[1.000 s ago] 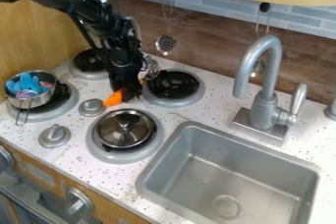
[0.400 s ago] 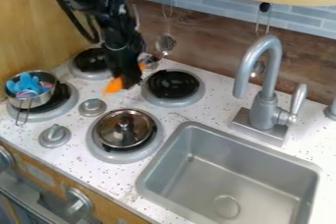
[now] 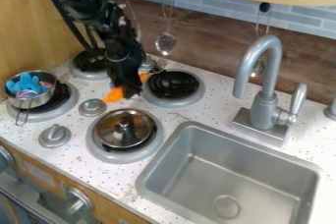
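Fork (image 3: 114, 95), one, with an orange handle and metal tines, lies across the claw (image 3: 130, 94): part of the handle shows on the side nearest the knobs, and the tines stick out on the far side, toward the wall. I have the claw closed on the handle, just beyond the round lid (image 3: 125, 127) that I take as my landmark.

I count four burners (image 3: 173, 84): one under the lid, one beyond it beside the tines, and two to its left, nearer the wood panel. Left of the lid I see two knobs (image 3: 54, 135) on the counter (image 3: 82, 161); a silver piece (image 3: 147, 65) beyond the lid is half hidden by the arm. One pot (image 3: 49, 78), farther left of the lid, holds blue and pink things (image 3: 27, 83).

Right of the lid are one sink (image 3: 230, 169) and one faucet (image 3: 264, 105). Two metal utensils (image 3: 165, 43) hang beyond the lid, along the wall.
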`<state>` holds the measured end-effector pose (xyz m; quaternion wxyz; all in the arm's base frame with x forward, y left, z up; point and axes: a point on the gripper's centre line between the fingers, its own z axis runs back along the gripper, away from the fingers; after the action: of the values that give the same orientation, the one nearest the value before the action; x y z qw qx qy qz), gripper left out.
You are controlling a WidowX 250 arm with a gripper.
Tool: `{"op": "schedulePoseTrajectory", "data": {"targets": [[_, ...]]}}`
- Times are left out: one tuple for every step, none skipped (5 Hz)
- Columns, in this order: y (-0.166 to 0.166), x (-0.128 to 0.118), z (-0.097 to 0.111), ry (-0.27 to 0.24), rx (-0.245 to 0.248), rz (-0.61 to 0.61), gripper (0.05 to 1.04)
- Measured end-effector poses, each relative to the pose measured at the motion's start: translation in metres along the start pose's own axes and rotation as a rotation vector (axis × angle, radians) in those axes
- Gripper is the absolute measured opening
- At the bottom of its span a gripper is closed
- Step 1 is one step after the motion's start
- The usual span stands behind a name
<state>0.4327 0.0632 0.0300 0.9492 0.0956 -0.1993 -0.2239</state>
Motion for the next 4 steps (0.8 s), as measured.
{"op": "schedulePoseTrajectory", "data": {"targets": [[-0.033,0.018,0.002,-0.007,-0.037,-0.069,0.449],[-0.062,0.034,0.005,-0.021,-0.056,-0.135,0.449],[-0.073,0.04,0.006,-0.035,-0.063,-0.153,0.449],[-0.084,0.049,0.009,-0.052,-0.066,-0.176,0.449]]}}
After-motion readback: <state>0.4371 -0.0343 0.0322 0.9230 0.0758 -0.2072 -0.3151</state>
